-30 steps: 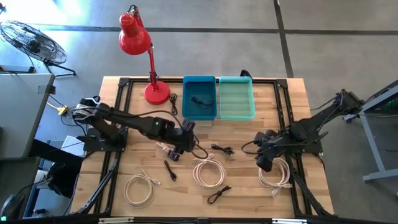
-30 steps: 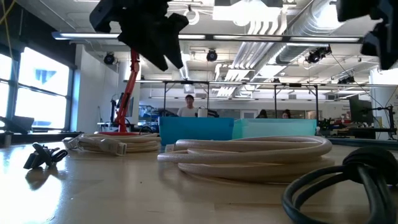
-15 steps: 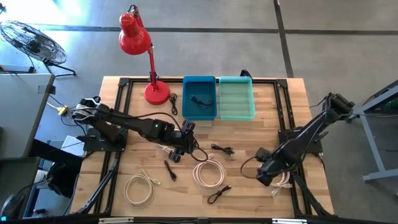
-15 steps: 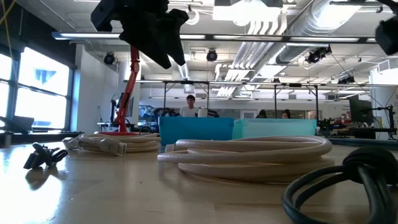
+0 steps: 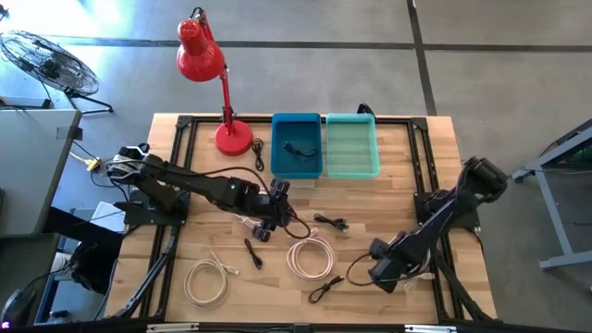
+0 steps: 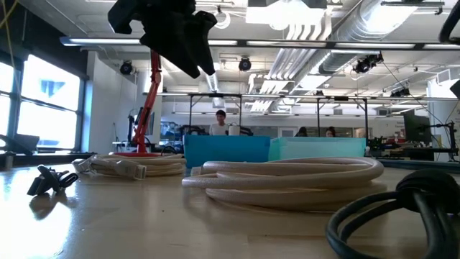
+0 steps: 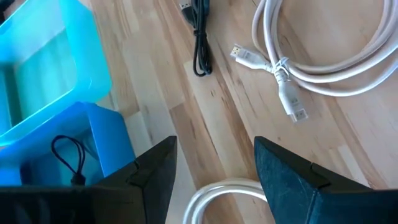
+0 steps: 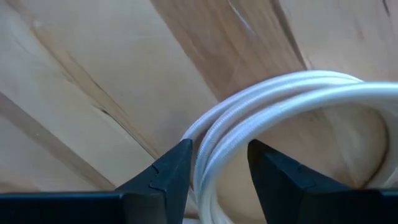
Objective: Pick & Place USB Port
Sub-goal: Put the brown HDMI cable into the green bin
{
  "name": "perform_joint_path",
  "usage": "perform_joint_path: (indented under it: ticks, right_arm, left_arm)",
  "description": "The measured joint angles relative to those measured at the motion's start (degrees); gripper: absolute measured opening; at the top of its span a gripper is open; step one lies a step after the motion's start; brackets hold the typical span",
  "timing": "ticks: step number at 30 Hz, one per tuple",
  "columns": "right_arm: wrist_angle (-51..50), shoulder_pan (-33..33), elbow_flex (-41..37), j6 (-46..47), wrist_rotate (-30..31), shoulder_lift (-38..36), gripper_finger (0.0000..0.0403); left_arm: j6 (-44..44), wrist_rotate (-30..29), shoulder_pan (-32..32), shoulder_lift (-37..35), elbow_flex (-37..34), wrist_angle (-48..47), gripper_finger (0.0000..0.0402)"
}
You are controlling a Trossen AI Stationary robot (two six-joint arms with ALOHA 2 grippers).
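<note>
My right gripper (image 5: 381, 268) points down, low over a coiled white cable (image 8: 280, 99) at the table's near right. It is open, and its fingers stand either side of the coil's strands; I cannot tell whether they touch. The arm hides most of that coil (image 5: 418, 272) in the high view. My left gripper (image 5: 262, 225) hangs open and empty above the table's middle, near the blue bin (image 7: 106, 134). Another white coil (image 5: 310, 255) and black cables (image 5: 329, 222) (image 5: 326, 289) lie flat on the wood between the arms.
A blue bin (image 5: 297, 171) holding a black cable and a teal bin (image 5: 351, 170) stand side by side at the far middle. A red desk lamp (image 5: 227, 134) is at the far left. A third white coil (image 5: 207, 282) and a short black cable (image 5: 252, 252) lie near left.
My right gripper has come down and toward the table's near edge and its left, tipping over until it points down over the right-hand white coil. The cables have stayed where they were.
</note>
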Motion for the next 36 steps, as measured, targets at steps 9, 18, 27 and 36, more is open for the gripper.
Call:
perform_joint_path:
  ticks: [9, 18, 27, 36]
  right_arm:
    - [-0.35, -2.38, -0.43, -5.05, 5.57, -0.72, 0.0022]
    - [4.8, -3.18, -0.87, -9.24, 18.94, -10.21, 0.0011]
    - [25.04, -4.84, -0.83, -29.05, 23.9, -19.1, 0.0008]
    - [43.99, -6.85, -0.77, -50.29, 17.14, -22.26, 0.0008]
  left_arm:
    - [-0.34, -2.57, 0.0, 0.0, 0.0, 0.81, 0.0207]
    - [4.66, -4.33, 0.0, 0.0, 0.0, 0.8, 0.0207]
    - [23.32, -3.74, 0.0, 0.0, 0.0, 6.98, 0.0207]
    - [37.88, 5.0, -0.02, 0.0, 0.07, 19.49, 0.0207]
